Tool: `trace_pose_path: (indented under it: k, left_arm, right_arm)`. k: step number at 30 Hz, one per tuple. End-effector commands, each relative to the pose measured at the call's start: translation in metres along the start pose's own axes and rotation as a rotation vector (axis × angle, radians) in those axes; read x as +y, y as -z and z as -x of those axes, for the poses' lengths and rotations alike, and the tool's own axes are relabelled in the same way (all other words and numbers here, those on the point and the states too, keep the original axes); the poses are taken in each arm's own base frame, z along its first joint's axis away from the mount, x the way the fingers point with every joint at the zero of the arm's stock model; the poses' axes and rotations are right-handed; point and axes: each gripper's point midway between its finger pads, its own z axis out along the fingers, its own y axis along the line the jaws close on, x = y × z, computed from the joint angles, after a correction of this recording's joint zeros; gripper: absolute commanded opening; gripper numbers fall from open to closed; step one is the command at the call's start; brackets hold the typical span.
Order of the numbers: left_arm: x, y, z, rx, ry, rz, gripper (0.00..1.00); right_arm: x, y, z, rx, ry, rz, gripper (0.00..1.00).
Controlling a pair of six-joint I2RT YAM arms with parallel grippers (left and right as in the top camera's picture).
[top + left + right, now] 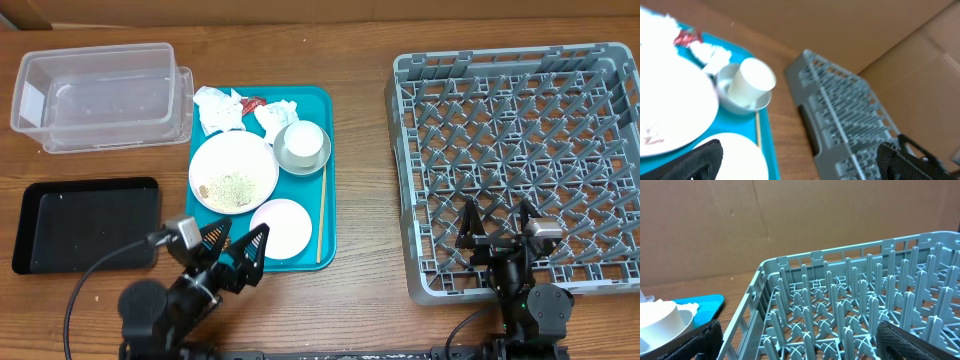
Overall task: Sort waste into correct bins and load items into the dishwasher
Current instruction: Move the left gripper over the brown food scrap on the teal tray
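On the teal tray (324,120) lie two crumpled napkins (218,110), a red wrapper (251,102), a large white plate (233,160) with crumbs (228,187), a smaller plate (282,227) and a white cup (302,141) standing in a bowl (283,158). The grey rack (520,150) fills the right side. My left gripper (237,243) stands open at the tray's near edge beside the smaller plate (735,157), holding nothing. Over the rack's near edge (850,305), my right gripper (497,225) is open and empty too.
A clear plastic tub (100,95) stands at the far left and a shallow black tray (85,225) lies in front of it. A wooden chopstick (322,215) rests along the teal tray's right side. Cardboard walls stand behind the table.
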Motion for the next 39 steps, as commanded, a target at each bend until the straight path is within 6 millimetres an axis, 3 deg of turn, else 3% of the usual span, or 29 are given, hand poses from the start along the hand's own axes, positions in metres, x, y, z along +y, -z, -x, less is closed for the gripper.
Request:
trace_pose_path:
  k: [1,9,13,17,20,23,28,36,39]
  left_arm:
    - [0.006,-0.010,0.007,0.063,-0.037,0.060,1.00]
    - [0.026,-0.024,0.009,0.408,-0.049,0.266,1.00]
    - [0.022,-0.036,0.020,0.507,0.002,0.283,1.00]
    - [0.009,-0.056,0.023,0.561,0.008,0.185,1.00]
    - [0.027,-0.062,0.015,0.590,0.024,0.298,1.00]
    - [0.066,-0.052,0.006,0.590,0.100,0.580,1.00]
    - [0.117,-0.010,0.006,0.514,0.240,0.990,1.00]
    - [0.123,-0.004,0.003,0.527,0.247,1.017,1.00]
    - [0.126,-0.002,-0.004,0.513,0.327,1.053,1.00]
  right_arm:
    - [-0.003,0.000,-0.001,-0.008,0.007,-0.015,1.00]
    - [-0.003,0.000,-0.001,-0.008,0.007,-0.015,1.00]
    - [-0.003,0.000,-0.001,-0.008,0.007,-0.015,1.00]
    - [-0.003,0.000,-0.001,-0.008,0.007,-0.015,1.00]
    - [-0.003,0.000,-0.001,-0.008,0.007,-0.015,1.00]
    - [-0.003,0.000,-0.001,-0.008,0.007,-0.015,1.00]
    - [-0.003,0.000,-0.001,-0.008,0.007,-0.015,1.00]
    - [-0.003,0.000,-0.001,-0.008,0.007,-0.015,1.00]
    - [-0.003,0.000,-0.001,-0.008,0.007,-0.015,1.00]
